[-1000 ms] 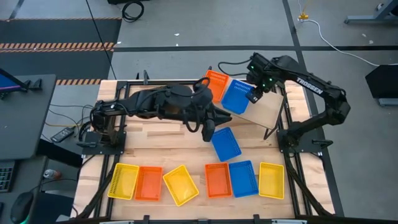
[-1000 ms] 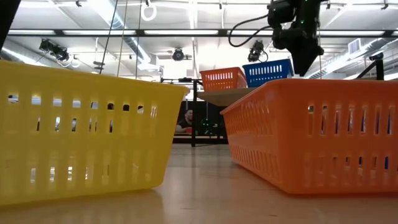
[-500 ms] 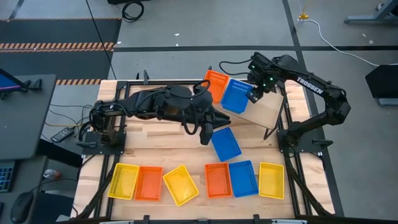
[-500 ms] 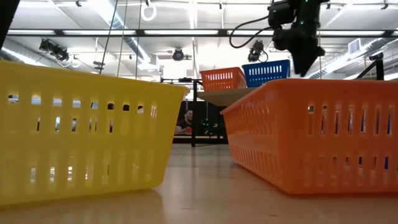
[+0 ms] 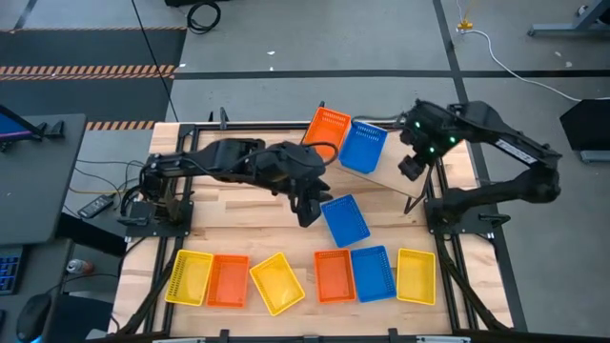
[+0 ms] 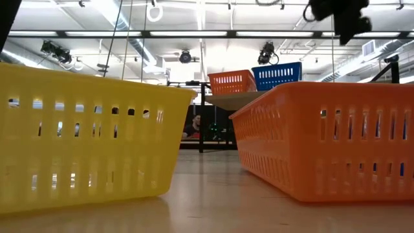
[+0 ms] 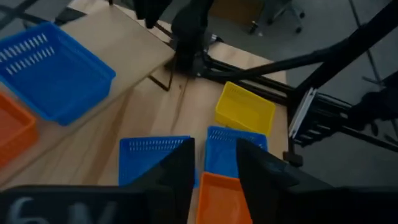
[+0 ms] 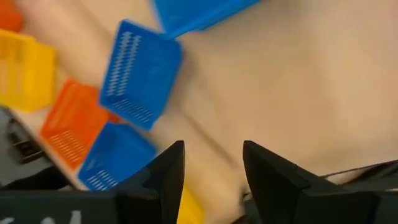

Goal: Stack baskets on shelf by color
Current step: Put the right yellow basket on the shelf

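Observation:
The shelf [image 5: 398,164] stands at the table's far right and carries an orange basket [image 5: 327,128] and a blue basket [image 5: 362,146] side by side. Another blue basket [image 5: 344,220] lies flat on the table in front of it. Six more baskets line the near edge, from a yellow one [image 5: 188,277] to a yellow one [image 5: 416,275]. My left gripper [image 5: 307,213] hangs open just left of the loose blue basket [image 7: 149,158], nothing between its fingers. My right gripper [image 5: 411,170] is open and empty above the shelf's bare right end [image 8: 298,81].
In the near row, between the two end baskets, lie an orange [image 5: 228,280], a tilted yellow [image 5: 277,282], an orange [image 5: 335,274] and a blue basket [image 5: 373,272]. Bare tabletop [image 5: 238,224] lies left of the loose blue basket. The arms' bases stand at the table's left and right edges.
My right gripper has drawn away from the blue basket on the shelf, going up and toward the table's right edge. My left gripper has tipped downward and backed off the loose blue basket's far left corner, toward the table's left. The baskets have stayed where they were.

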Controlling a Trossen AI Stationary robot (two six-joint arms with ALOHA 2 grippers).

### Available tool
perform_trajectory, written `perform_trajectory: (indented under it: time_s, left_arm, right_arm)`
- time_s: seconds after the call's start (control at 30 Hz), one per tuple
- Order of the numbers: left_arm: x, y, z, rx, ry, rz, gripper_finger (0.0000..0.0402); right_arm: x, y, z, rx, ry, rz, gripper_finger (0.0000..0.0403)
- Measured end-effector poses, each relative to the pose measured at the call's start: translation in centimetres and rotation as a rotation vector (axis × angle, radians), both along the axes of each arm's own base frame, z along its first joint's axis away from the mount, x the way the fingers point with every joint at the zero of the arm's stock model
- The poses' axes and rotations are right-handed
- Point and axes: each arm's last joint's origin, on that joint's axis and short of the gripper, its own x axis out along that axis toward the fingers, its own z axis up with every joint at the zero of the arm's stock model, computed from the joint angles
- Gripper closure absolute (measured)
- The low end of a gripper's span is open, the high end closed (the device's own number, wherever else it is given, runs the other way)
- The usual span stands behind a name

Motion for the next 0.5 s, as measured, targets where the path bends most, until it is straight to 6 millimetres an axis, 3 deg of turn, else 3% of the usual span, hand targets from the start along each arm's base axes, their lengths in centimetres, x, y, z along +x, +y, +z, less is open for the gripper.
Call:
perform_trajectory:
  time_s: [0.27,0.5]
  left_arm:
    - [0.6,-1.7,-1.3,-0.031,0.005,-0.049,0.0226]
    - [1.7,-2.9,-2.5,-0.084,-0.047,-0.021,0.0217]
  right_arm:
    - [0.1,5.2,0.7,0.073,-0.041,0.115,0.0233]
    - [0.2,8.6,0.8,0.110,-0.057,0.250,0.0233]
